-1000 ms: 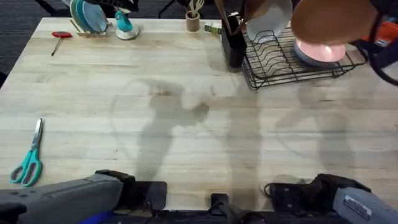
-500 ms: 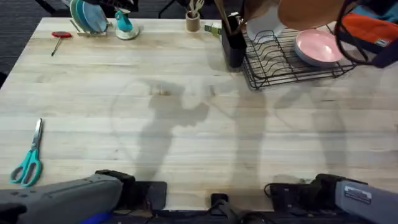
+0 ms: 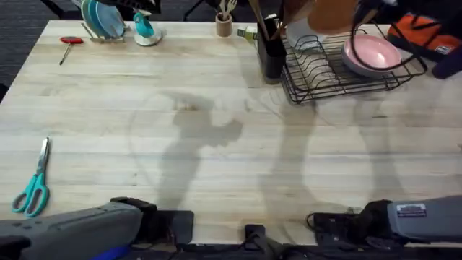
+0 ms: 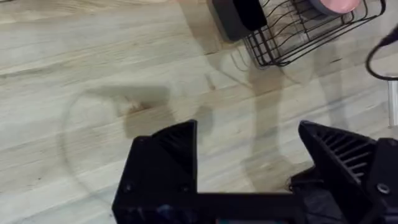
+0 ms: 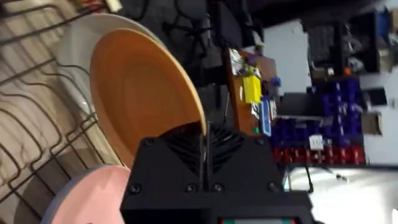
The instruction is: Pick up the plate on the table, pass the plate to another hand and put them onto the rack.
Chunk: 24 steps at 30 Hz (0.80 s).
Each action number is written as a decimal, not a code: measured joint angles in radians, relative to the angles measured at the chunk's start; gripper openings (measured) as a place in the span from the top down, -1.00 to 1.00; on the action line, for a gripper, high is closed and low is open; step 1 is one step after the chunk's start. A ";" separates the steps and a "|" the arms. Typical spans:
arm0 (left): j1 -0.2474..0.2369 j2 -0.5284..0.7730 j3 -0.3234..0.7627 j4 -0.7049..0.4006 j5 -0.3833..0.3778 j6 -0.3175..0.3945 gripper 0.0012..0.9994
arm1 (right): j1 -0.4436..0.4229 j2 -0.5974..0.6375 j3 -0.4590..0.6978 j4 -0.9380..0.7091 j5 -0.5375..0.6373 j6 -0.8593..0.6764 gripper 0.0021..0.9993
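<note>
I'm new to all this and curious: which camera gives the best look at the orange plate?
The right wrist view: the plate shows nearly whole, on edge, pinched at its rim by the right gripper above the rack. The overhead view catches a blurred part of it at the top edge. The left wrist view looks at the table.

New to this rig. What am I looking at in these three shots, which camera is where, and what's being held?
Two robot arms sit at a light wood butcher-block table. One shot looks down from above; the other two come from cameras on each wrist. The right gripper is shut on a round orange-tan plate, held on edge over the black wire dish rack, where a pink plate already lies. The left gripper is open above bare wood. Teal-handled scissors and a red-handled tool also lie on the table.
</note>
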 joint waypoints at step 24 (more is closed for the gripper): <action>0.000 0.000 0.000 0.003 0.000 0.000 -0.99 | 0.071 0.138 0.000 0.012 0.000 -0.238 0.95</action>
